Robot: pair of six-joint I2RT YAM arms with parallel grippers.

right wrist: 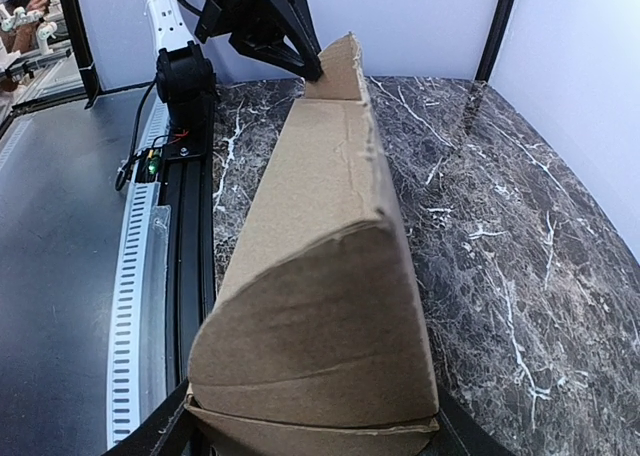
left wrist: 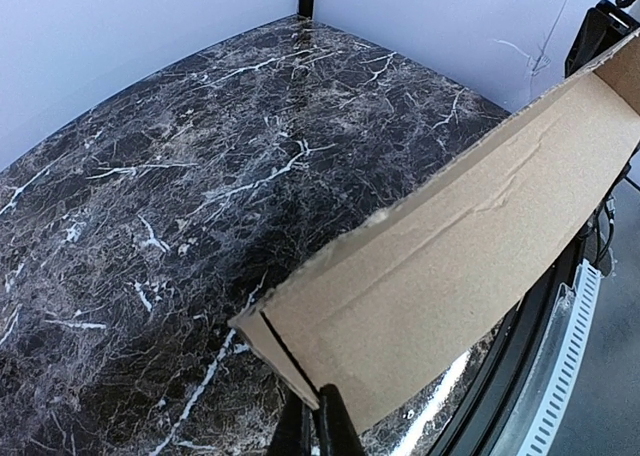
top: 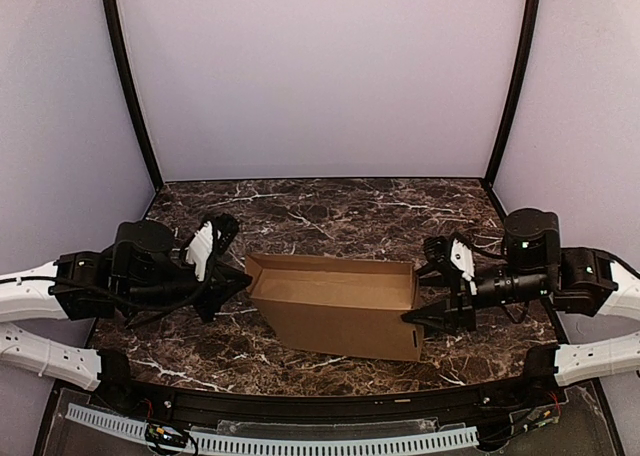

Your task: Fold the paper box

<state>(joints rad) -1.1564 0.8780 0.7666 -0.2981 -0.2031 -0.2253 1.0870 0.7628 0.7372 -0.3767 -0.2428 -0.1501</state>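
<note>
At the left of the top view, the left gripper (top: pixel 238 276) is pinched fully closed on the thin end edge of the paper box (top: pixel 335 306). The box lies mid-frame over the marble table (top: pixel 330 201), open side up. On the right, the right gripper (top: pixel 430 288) stands half-spread, its fingers clasping the box's other end across its width. The cardboard looks light and easily creased, so it is best held at the edges, near the folds.

Lab test booth: white walls (top: pixel 320 76), black frame posts (top: pixel 128 76), marble-patterned table (top: pixel 330 204).
</note>
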